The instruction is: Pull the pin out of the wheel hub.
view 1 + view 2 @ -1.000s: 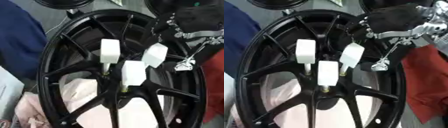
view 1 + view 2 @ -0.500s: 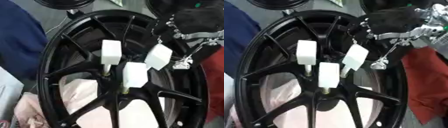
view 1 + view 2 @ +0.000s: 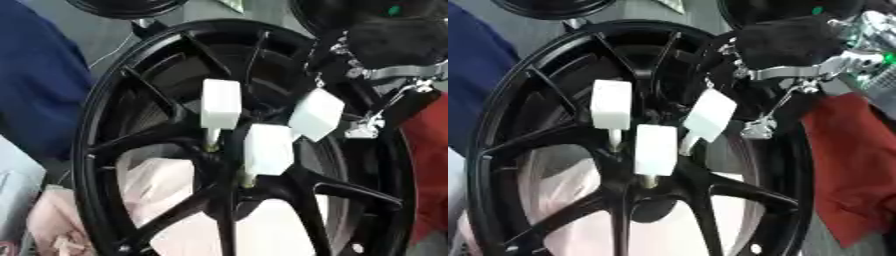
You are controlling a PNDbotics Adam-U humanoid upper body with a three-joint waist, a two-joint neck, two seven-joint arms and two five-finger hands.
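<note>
A black spoked wheel hub (image 3: 131, 135) fills both views. Three pins with white block heads stand near its centre: a left pin (image 3: 612, 104), a middle pin (image 3: 655, 149) and a right pin (image 3: 709, 115). The first two stand straight in their holes. The right one leans, with its thin metal shaft (image 3: 685, 145) showing below the head. My right hand (image 3: 789, 47), black with silver links, comes in from the upper right. Its fingers curl against the top and right side of the right pin's head, with a silver fingertip (image 3: 759, 127) just beside it.
Blue fabric (image 3: 35, 85) lies along the left of the wheel and red cloth (image 3: 850, 165) along its right. Pale pink wrapping (image 3: 166, 180) shows through the spokes. Another black wheel (image 3: 131, 6) sits at the top edge.
The right pin's head has shifted slightly down and to the right with my right hand on it. The other two pins have not moved.
</note>
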